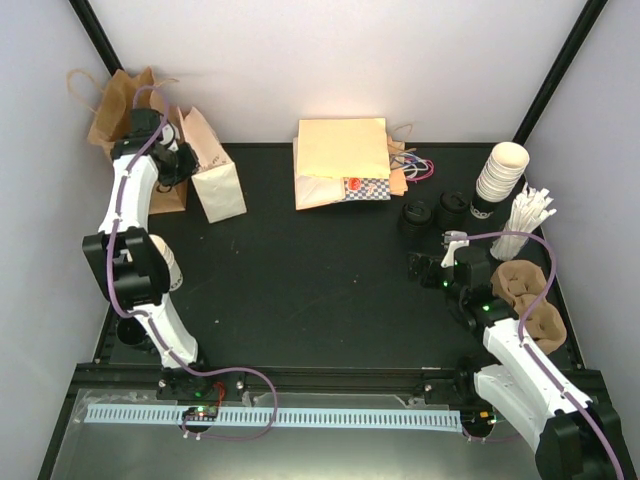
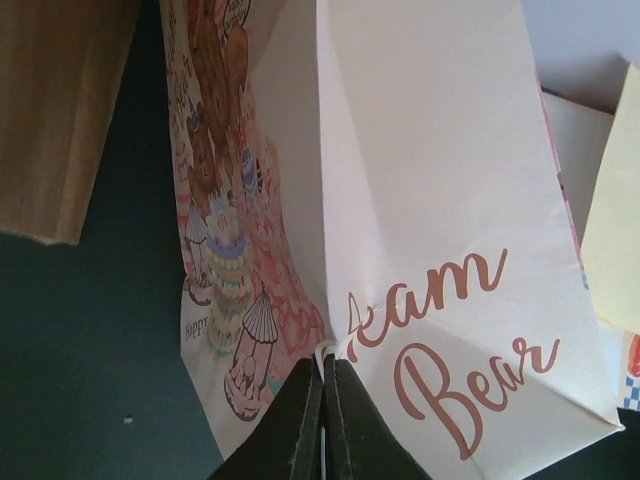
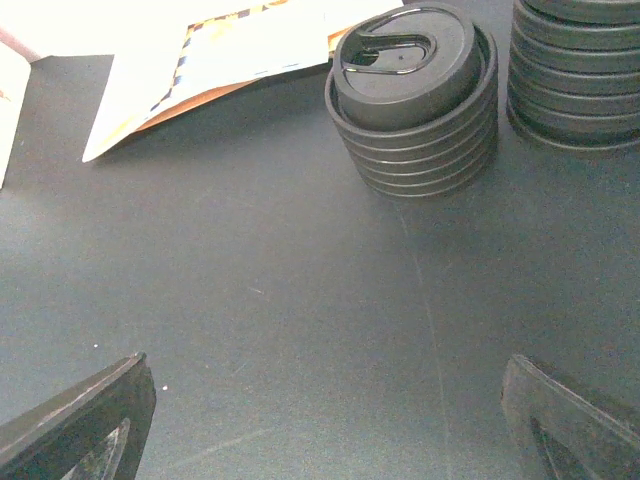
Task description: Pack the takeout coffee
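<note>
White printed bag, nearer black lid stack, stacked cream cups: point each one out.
white printed bag [image 2: 430,170], left wrist view, its plain side panel.
nearer black lid stack [image 3: 410,62], right wrist view, its top lid.
stacked cream cups [image 1: 500,178], top external view, the stack's side wall.

White arms [image 1: 135,195] w/ blk joints [image 1: 130,268], purple cables [image 1: 500,234]

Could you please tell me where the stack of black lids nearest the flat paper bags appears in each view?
Top external: stack of black lids right of centre.
Left wrist: not in it.
Right wrist: stack of black lids top centre.
Shared landmark: flat paper bags, at centre back, right edge and top left respectively.
</note>
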You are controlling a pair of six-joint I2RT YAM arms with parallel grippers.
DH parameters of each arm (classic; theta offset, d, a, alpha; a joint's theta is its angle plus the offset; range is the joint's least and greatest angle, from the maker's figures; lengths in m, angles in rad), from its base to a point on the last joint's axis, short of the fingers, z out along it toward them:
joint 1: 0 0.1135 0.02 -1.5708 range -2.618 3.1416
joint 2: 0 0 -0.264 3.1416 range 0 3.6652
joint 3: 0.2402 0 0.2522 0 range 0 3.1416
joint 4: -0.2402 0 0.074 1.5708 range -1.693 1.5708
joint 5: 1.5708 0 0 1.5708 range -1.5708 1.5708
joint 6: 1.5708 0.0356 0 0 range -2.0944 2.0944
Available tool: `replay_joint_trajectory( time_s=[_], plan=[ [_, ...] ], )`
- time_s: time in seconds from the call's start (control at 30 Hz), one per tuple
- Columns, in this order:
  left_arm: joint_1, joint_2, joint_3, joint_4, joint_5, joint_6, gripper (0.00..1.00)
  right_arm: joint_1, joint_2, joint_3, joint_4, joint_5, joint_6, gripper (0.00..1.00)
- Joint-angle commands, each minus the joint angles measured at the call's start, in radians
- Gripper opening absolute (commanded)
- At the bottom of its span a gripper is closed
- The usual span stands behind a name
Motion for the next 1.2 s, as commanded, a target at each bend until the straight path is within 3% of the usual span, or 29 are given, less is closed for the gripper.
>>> replay_joint_trajectory(
  time_s=[0.0, 0.47, 0.6, 0.87, 1.17],
  plan=[
    [-0.011, -0.136, -0.074, 0.025, -0.022, -0.007, 0.02, 0.004, 0.008, 0.009, 0.016, 0.016, 0.0, 0.97],
    [-0.16, -0.822, -0.732, 0.489, -0.046, 0.012, 0.01, 0.004, -0.027, 0.002, 0.008, 0.017, 0.0, 0.97],
    [-0.235, -0.994, -0.837, 0.545, -0.026, 0.041, 0.02, 0.004, -0.059, 0.036, -0.055, 0.04, 0.011, 1.0],
    [-0.397, -1.247, -0.988, 0.602, 0.074, 0.035, 0.02, 0.004, -0.11, 0.339, -0.405, 0.109, 0.113, 1.0],
    [-0.469, -1.399, -1.088, 0.66, 0.23, -0.048, 0.02, 0.004, -0.199, 0.497, -0.461, -0.001, 0.145, 1.0]
  ],
)
